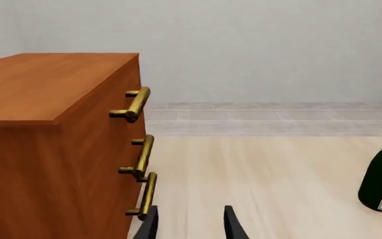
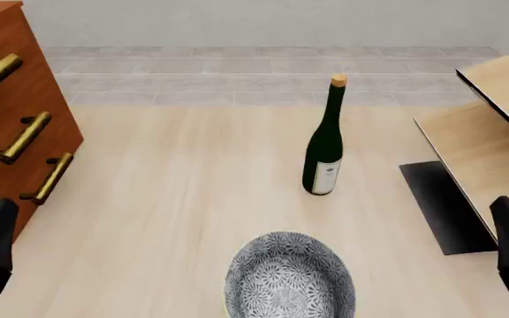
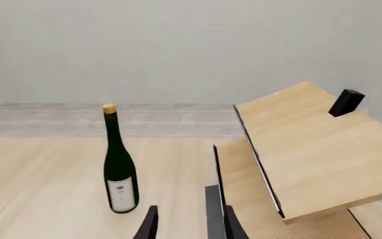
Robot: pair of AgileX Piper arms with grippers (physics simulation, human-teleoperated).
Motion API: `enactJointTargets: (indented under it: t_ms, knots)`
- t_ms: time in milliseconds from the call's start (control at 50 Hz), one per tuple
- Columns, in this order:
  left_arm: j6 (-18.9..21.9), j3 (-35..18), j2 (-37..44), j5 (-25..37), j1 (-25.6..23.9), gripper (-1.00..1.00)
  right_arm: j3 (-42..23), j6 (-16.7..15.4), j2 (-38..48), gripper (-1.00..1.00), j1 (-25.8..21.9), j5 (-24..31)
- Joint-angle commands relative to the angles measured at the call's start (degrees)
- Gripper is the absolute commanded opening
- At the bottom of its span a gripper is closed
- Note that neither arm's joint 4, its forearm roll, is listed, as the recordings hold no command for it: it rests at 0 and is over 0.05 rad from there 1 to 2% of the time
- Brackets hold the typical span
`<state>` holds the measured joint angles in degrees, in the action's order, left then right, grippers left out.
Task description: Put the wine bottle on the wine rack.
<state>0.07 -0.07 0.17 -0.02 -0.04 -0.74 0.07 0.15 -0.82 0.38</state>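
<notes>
Wine bottle (image 2: 325, 150): stands upright on the table (image 2: 166, 199) near its middle, cork up, white label facing the near side; nothing touches it.
Wine rack (image 2: 476, 142): at the right edge, pale slanted panels over a flat black base, well apart from the bottle; the tilt looks meant to cradle a bottle laid on its side.
Right gripper (image 3: 185, 221): low at the near right, just beside the rack's base; its 2 fingers stand parted with nothing between them. It is the nearer arm to both bottle and rack, so likely the one to reach.
Left gripper (image 1: 191, 224): low at the near left, beside the drawer cabinet (image 2: 7, 119); fingers parted, holding nothing.
Patterned bowl (image 2: 290, 278): near centre, in front of the bottle; a reach should pass beside it.
Progress: none yet, as I judge; the bottle is ungrasped.
Risk: a tall slim bottle tips easily if nudged at the neck.
</notes>
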Motion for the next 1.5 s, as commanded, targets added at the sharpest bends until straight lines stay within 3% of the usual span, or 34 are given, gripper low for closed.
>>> enactJointTargets:
  t_ms: [20,280,360,800,1500]
  knots:
    - [0.12,-0.09,0.43,-0.41,-0.11,1.00,-0.27,-0.42,0.59,1.00,0.14,-0.31]
    - [0.47,-0.08,1.19,-1.08,-0.32,1.00,-1.40,-1.03,2.97,1.00,-1.36,-0.56]
    - [0.63,-0.03,1.26,-1.12,-0.58,1.00,-1.55,-2.00,8.92,1.00,-3.39,-5.39]
    - [1.00,-0.01,0.29,0.06,-0.48,1.00,-4.17,-4.03,23.68,1.00,-6.82,-16.58]
    - [0.71,0.05,-0.15,1.14,0.11,1.00,-10.56,-4.62,37.65,1.00,-10.25,-21.92]
